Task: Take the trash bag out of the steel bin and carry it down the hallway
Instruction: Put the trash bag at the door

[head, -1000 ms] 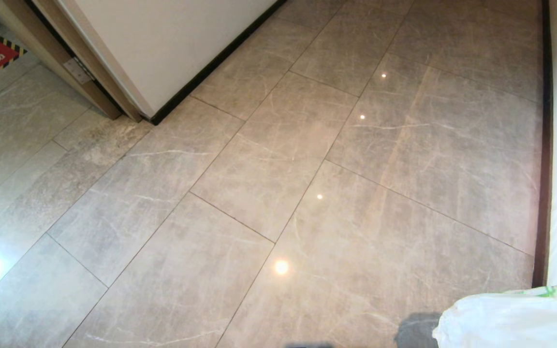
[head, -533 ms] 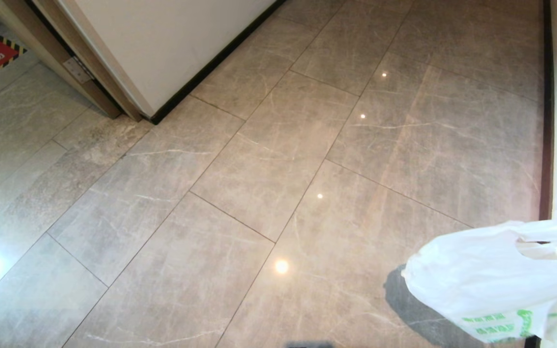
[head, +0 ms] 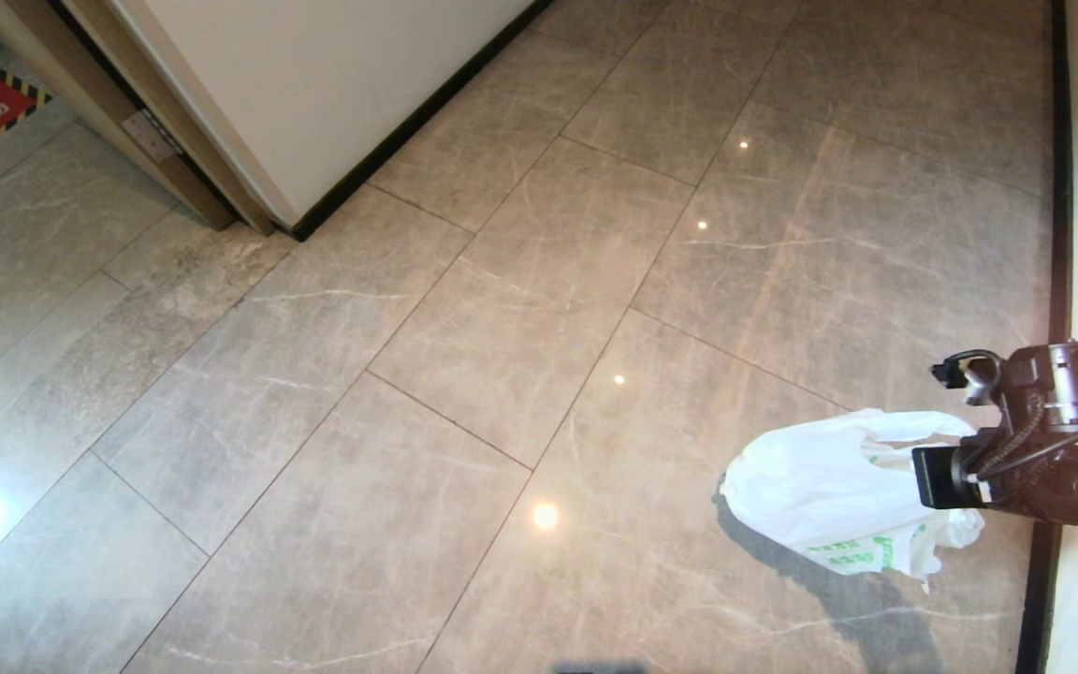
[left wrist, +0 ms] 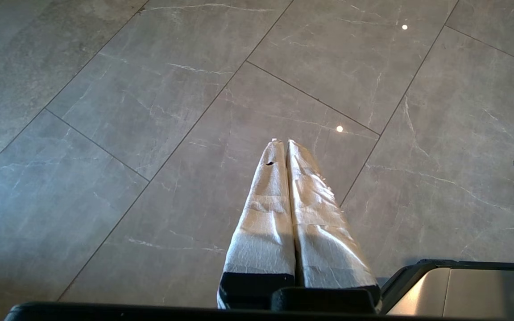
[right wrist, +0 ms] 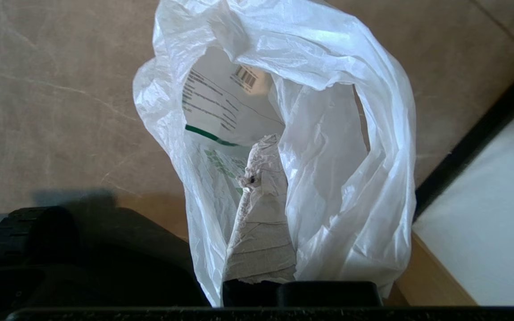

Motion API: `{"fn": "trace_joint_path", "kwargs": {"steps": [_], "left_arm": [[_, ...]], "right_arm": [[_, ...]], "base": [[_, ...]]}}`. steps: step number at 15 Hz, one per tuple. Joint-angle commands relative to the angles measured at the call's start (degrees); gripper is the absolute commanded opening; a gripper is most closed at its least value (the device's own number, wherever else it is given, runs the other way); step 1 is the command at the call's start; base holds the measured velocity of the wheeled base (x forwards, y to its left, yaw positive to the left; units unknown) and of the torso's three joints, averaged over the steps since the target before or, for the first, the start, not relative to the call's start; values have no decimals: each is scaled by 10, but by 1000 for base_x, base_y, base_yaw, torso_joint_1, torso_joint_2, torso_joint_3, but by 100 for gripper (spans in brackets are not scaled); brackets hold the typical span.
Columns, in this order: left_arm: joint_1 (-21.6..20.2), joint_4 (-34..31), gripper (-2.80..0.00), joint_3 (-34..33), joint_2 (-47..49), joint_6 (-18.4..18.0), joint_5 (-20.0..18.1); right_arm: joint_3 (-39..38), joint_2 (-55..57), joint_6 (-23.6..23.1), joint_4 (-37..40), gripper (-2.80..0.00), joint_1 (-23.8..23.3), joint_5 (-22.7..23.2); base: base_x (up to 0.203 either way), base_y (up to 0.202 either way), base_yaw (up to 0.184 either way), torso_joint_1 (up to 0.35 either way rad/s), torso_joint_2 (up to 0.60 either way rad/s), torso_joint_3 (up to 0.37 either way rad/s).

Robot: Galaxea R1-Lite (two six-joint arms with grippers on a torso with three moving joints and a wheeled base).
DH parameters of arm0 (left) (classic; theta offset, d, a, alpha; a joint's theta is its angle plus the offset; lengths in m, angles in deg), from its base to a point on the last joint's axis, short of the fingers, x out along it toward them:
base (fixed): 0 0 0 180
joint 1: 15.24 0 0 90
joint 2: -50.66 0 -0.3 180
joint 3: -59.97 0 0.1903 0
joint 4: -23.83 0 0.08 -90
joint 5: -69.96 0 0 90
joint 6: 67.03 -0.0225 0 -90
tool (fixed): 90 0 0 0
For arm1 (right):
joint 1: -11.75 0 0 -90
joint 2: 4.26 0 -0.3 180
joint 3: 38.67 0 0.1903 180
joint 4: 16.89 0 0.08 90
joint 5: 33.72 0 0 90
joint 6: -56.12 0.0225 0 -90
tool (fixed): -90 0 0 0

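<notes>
Right gripper (right wrist: 261, 178) pinching trash bag (head: 824, 491) | beside right wall skirting (head: 1054, 234) | hallway (head: 502, 328) floor open leftward

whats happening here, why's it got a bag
The robot is in a tiled hallway carrying a white trash bag. Its right end effector is shut on the bag, holding it out above the floor near the right-hand wall. The left end effector is shut and empty. No bin is in view.
</notes>
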Motion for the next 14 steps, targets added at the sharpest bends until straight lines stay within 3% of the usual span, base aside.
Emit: {"fn": "trace_joint_path", "kwargs": {"steps": [1,4,8,14], "left_arm": [[0,0,-280,0,0,0,0],[0,0,-280,0,0,0,0],[0,0,-280,0,0,0,0],[0,0,-280,0,0,0,0]], "right_arm": [[-13,81,8,-47,-280,19,12],[-12,132,10,-81,-280,44,26],[-12,219,8,-191,-280,93,26],[-6,244,9,-209,-280,103,30]], "base": [[0,0,0,0,0,0],[0,0,0,0,0,0],[0,0,0,0,0,0],[0,0,0,0,0,0]]}}
